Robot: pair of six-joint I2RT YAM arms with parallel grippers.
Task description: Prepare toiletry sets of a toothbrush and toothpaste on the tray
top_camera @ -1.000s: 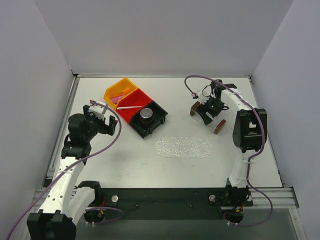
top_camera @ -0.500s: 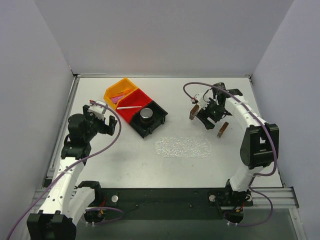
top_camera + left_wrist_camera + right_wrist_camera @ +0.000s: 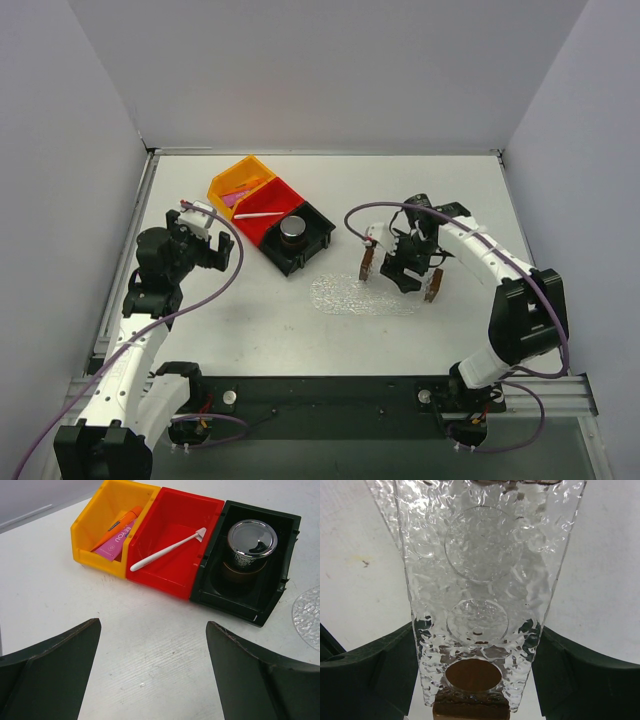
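Observation:
The white toothbrush (image 3: 258, 214) lies in the red bin (image 3: 268, 226); it also shows in the left wrist view (image 3: 167, 551). The orange tube (image 3: 120, 526) and the pink tube (image 3: 116, 544) of toothpaste lie in the orange bin (image 3: 95, 527). The clear bumpy tray (image 3: 345, 297) lies flat at the table's middle. My right gripper (image 3: 400, 270) is shut on a clear rack with brown ends (image 3: 480, 580) and holds it over the tray's right part. My left gripper (image 3: 152, 625) is open and empty, on the near left side of the bins.
A black bin (image 3: 312, 238) holding a metal cup (image 3: 251, 540) stands beside the red bin. The three bins form a diagonal row at the back left. The tray's edge shows at the right of the left wrist view (image 3: 307, 617). Walls enclose the table.
My right gripper has carried the clear rack from the back right forward and left to above the tray's right part. The left arm has not moved.

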